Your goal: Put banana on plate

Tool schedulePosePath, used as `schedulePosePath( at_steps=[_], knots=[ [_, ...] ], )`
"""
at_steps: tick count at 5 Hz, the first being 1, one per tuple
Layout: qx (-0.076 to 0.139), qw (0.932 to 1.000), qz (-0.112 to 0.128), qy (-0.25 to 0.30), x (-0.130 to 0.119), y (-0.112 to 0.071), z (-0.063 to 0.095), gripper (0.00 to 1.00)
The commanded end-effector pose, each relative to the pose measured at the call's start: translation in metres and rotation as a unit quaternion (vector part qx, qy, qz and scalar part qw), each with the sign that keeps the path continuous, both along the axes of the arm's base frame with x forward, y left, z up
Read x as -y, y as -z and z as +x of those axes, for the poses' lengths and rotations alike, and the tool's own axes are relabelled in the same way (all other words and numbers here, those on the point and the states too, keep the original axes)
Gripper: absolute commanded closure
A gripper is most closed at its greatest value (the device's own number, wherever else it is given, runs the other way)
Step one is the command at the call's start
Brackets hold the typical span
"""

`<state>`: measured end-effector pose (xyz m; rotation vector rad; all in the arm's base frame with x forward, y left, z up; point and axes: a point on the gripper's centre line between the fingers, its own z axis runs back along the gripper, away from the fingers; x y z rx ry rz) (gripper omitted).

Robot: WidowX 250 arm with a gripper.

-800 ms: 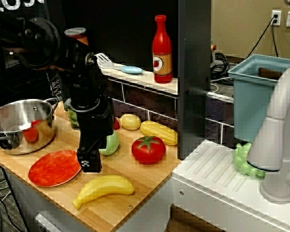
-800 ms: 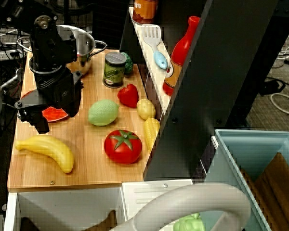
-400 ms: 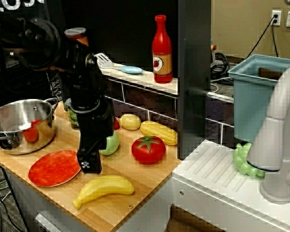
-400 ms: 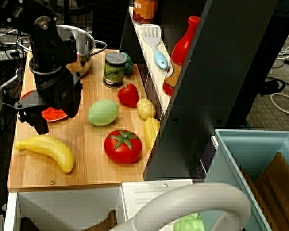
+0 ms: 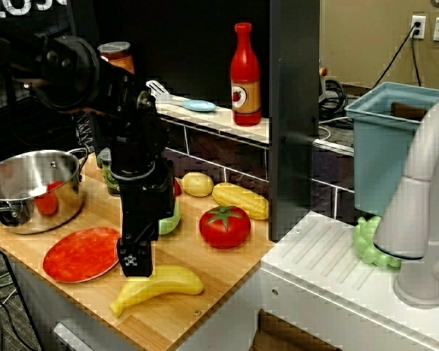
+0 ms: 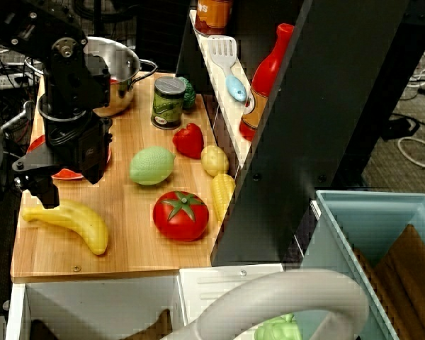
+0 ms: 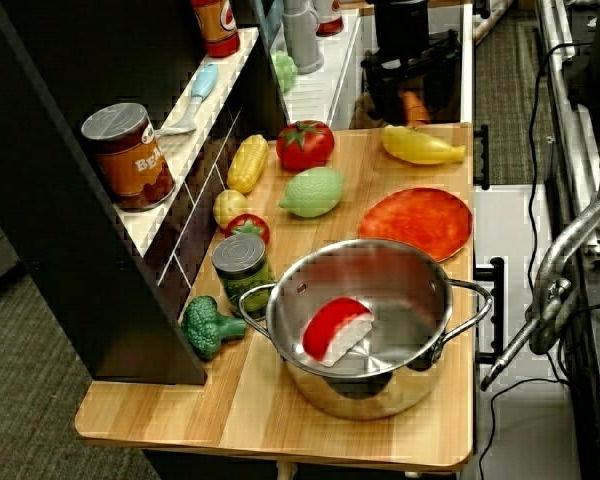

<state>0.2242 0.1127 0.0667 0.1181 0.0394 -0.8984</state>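
Indoor light falls evenly from above, bright on the bench and dim in the black backgrounds. Shadows under the objects are soft and short. The pot shows glare along its steel wall and rim; the banana carries a small highlight. All three views look coarse and blocky, with jagged edges. The near faucet is blurred.

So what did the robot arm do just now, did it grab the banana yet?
Not yet. The gripper moved down and toward the counter's front edge, from beside the plate to the banana. It has not closed on it. The banana, plate, tomato and pot stayed put.
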Motion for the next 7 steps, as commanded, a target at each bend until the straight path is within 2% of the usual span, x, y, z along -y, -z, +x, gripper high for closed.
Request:
schedulePosePath(
  at_steps=[1,2,3,4,5,6,7],
  knots=[
    [0.003,0.9986,-0.012,-0.051,-0.009,0.009,-0.002,0.0],
    [0.006,0.9955,-0.021,-0.093,-0.014,0.026,-0.002,0.0],
    [-0.005,0.9896,-0.029,-0.141,-0.017,0.041,0.001,0.0],
    [-0.015,0.9823,-0.032,-0.184,-0.02,0.046,0.005,0.0],
    [-0.023,0.9771,-0.042,-0.207,-0.026,0.052,0.007,0.19],
    [-0.034,0.9774,-0.048,-0.203,-0.028,0.057,0.008,1.0],
    [-0.024,0.9841,-0.049,-0.169,-0.031,0.043,0.009,1.0]
  ],
)
